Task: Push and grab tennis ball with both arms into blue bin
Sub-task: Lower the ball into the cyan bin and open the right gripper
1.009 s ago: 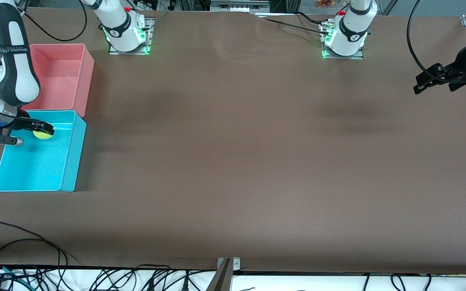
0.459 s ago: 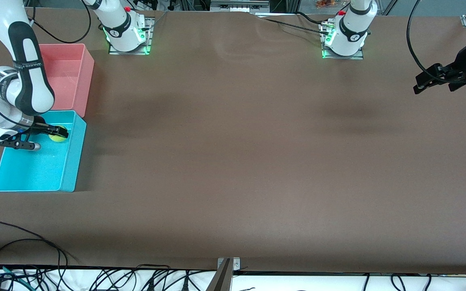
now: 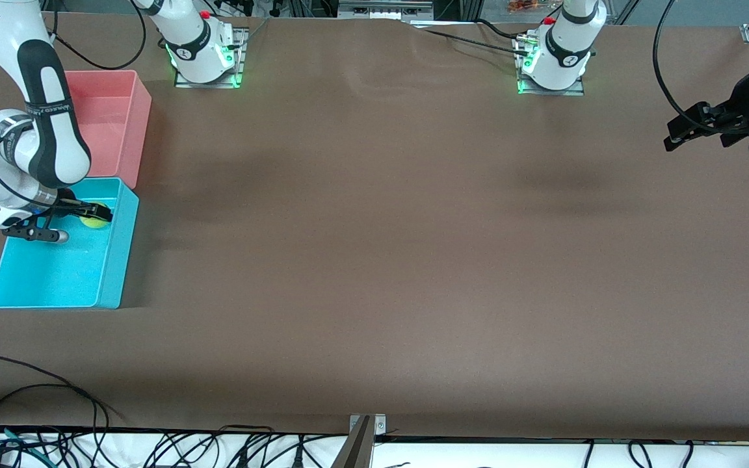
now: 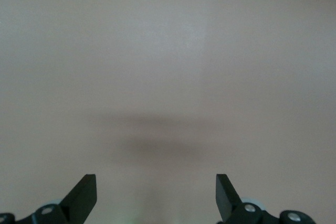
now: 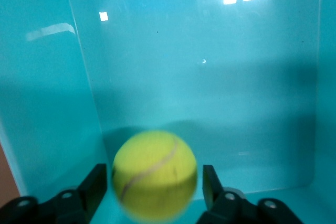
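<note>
right gripper (image 5: 152, 182): over cyan-blue plastic bin (image 3: 36, 279), fingers parted, fuzzy yellow-green tennis ball (image 5: 155, 174) loose between them | left gripper (image 4: 156, 195): wide apart, waits over bare brown table (image 3: 413, 227)

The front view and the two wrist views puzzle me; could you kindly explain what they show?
Two robot arms work at a brown table, seen from a high camera facing them. Each wrist also carries a camera. The right gripper reaches into the blue bin, its open fingers either side of the tennis ball, not quite touching. A pink bin stands beside the blue one, farther from the front camera. The left gripper waits open over bare table.
</note>
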Motion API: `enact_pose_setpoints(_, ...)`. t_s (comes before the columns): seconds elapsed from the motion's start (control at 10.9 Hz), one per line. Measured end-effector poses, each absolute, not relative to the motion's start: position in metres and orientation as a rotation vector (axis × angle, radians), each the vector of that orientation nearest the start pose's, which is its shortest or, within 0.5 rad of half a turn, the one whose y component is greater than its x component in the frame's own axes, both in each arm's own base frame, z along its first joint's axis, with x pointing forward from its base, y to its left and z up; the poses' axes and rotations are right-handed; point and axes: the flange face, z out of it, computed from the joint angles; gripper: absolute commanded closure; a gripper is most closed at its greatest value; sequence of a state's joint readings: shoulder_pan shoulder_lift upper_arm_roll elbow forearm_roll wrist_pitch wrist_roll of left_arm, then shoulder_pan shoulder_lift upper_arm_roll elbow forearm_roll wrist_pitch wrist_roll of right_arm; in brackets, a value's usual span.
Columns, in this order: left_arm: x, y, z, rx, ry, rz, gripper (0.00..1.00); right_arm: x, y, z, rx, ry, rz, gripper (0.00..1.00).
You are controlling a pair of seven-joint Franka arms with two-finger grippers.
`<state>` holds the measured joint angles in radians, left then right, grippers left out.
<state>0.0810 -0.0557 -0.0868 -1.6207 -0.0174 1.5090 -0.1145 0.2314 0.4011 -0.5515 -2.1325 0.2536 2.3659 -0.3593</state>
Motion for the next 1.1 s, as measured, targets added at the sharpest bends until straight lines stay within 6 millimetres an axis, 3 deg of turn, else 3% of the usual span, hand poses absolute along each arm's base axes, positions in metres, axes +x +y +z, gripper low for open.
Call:
enact_pose_setpoints(0.46, 0.530, -0.009, 0.626, -3.145, -0.164, 0.090, 0.00, 0.536, -0.173, 0.238, -3.139, 0.196, 0.146, 0.00)
enact_pose_setpoints(0.73, 0.530, -0.009, 0.626, -3.145, -0.164, 0.090, 0.00, 0.544, -0.174, 0.250, -3.139, 0.190, 0.115, 0.00)
enact_pose_setpoints(0.92, 0.530, -0.009, 0.626, -3.145, -0.164, 0.090, 0.00, 0.559, -0.172, 0.278, -3.105, 0.175, 0.150, 0.00)
enact_pose_setpoints(1.1, 0.530, -0.009, 0.626, -3.145, -0.164, 0.090, 0.00, 0.579, -0.177, 0.326, -3.068, 0.165, 0.180, 0.00)
